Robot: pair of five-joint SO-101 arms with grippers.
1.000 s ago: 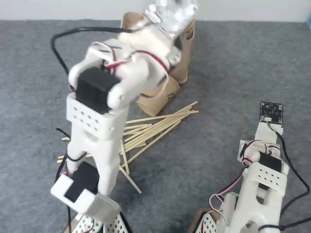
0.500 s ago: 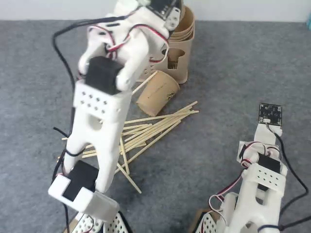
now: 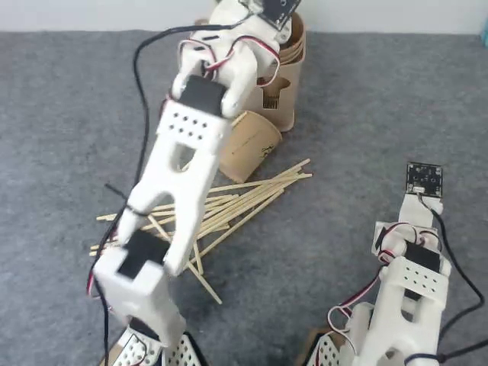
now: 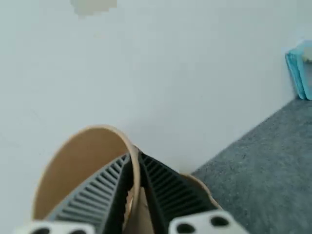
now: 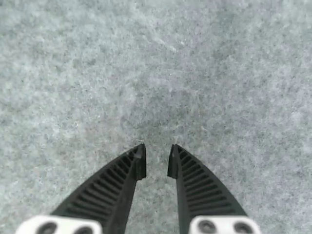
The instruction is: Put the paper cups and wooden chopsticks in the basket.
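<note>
You have a left arm (image 3: 191,145) and right arm (image 3: 415,280) of white printed shells, black servo blocks, red-white-black wiring, black cables and ribbed black fingers (image 5: 117,187).

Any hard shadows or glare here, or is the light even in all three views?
High view: soft, even light, faint shadows under the chopsticks and lying cup, no glare. Left wrist view: bright flat wall, held cup in the left gripper evenly lit. Right wrist view: a dim shadow patch on the mat ahead of the right gripper.
</note>
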